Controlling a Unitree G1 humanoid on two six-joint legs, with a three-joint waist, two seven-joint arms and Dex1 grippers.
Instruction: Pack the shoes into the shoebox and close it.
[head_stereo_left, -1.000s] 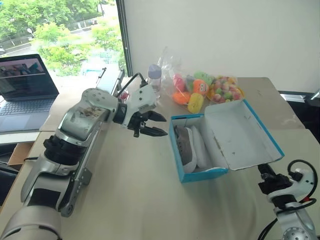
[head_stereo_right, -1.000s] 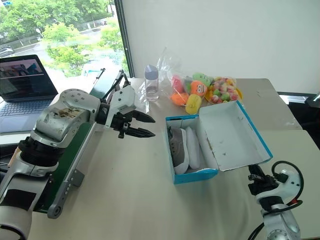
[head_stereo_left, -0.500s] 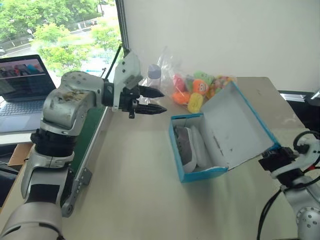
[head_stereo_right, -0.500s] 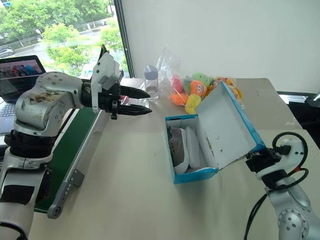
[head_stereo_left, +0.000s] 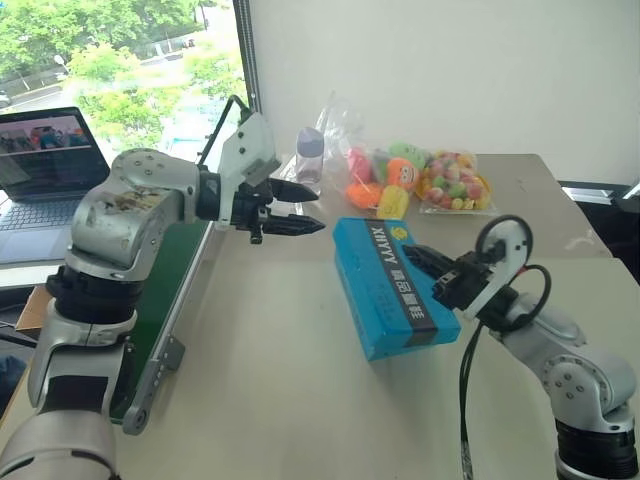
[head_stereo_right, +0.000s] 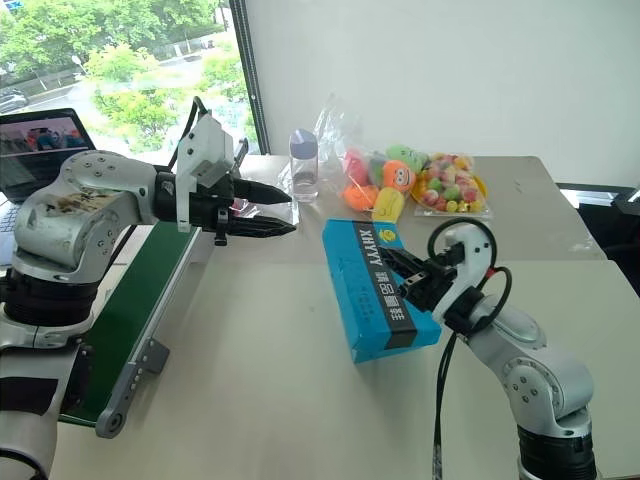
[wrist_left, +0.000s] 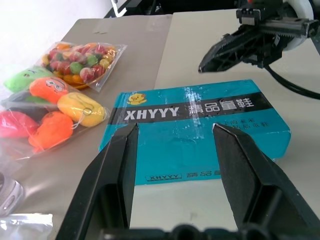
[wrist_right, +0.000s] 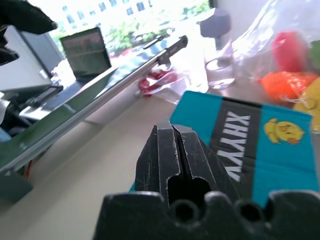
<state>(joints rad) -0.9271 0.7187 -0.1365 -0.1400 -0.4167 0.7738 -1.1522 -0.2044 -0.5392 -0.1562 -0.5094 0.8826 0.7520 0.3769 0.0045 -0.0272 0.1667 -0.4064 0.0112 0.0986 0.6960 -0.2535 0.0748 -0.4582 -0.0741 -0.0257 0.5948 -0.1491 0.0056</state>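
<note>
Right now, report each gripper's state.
Left gripper: open, holding nothing.
Right gripper: shut, empty, above the closed turquoise cardboard shoebox.

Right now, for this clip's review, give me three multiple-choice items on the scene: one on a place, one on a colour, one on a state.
1. Where is the right gripper?
A. over the shoebox lid
B. beside the laptop
C. in the toy bags

2. What colour is the band behind the lid's white lettering?
A. yellow
B. black
C. red

3. What state is the shoebox in?
A. lid upright
B. lid off
C. lid down, closed

Answers:
1 A, the shut black fingers lie above the lid's right side in the head views.
2 B, a dark band runs along the turquoise lid, with a small yellow mark at its far end.
3 C, the lid lies flat on the box and no white inside shows; the left gripper hangs open, apart from it.
</note>
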